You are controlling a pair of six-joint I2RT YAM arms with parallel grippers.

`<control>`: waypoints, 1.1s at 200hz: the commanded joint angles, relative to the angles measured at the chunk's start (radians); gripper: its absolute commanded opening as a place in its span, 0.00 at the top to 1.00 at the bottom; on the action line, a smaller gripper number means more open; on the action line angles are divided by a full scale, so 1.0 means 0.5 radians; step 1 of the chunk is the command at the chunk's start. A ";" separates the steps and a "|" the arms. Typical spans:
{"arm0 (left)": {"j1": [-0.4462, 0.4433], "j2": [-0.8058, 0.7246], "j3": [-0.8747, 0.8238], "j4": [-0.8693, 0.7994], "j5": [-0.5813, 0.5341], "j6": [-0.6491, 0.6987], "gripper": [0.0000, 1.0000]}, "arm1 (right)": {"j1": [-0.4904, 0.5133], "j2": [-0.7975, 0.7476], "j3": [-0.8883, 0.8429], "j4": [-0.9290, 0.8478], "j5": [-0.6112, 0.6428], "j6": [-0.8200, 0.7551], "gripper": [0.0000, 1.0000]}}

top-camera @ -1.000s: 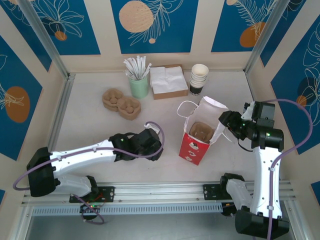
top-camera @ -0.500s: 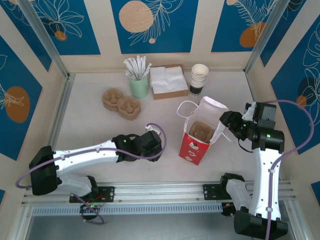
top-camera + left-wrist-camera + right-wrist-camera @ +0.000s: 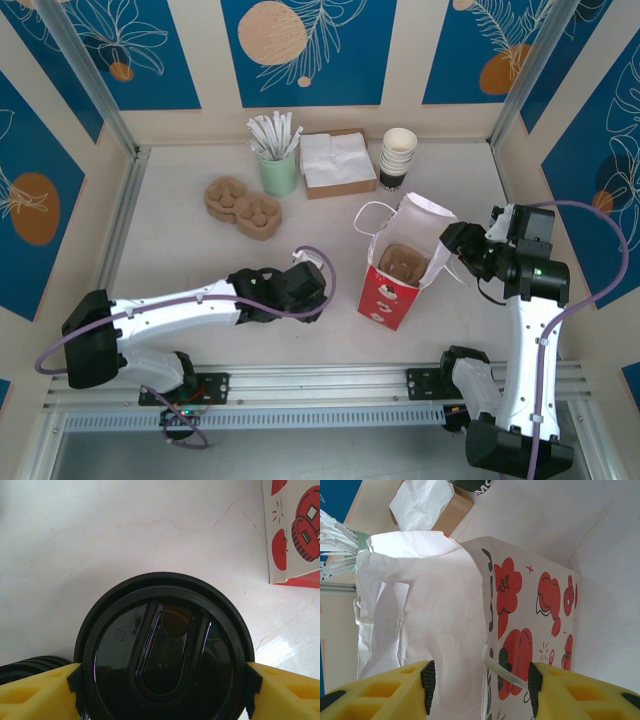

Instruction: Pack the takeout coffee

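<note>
The takeout coffee sits between the left jaws, its black lid touching both yellow pads, so the left gripper is clamped on it at lid height. The right gripper holds its jaws partly spread around the paper bag's rim and handle.

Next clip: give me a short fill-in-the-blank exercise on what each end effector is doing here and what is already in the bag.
1. The left end effector has its yellow fingers on either side of the takeout coffee's round ____ lid.
2. The right end effector has its jaws open around the side wall of the red-and-white paper ____.
3. Inside the bag sits a brown cardboard cup ____.
4. The green cup by the back wall holds white ____.

Missing words: black; bag; carrier; straws
</note>
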 commanded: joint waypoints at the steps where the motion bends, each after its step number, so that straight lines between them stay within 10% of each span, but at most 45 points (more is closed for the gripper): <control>1: -0.022 0.062 0.015 -0.098 -0.024 -0.051 0.22 | -0.017 -0.017 -0.018 -0.036 -0.066 -0.045 0.45; 220: -0.020 -0.007 0.317 -0.272 -0.103 -0.039 0.33 | -0.047 -0.014 0.008 -0.039 -0.141 -0.036 0.45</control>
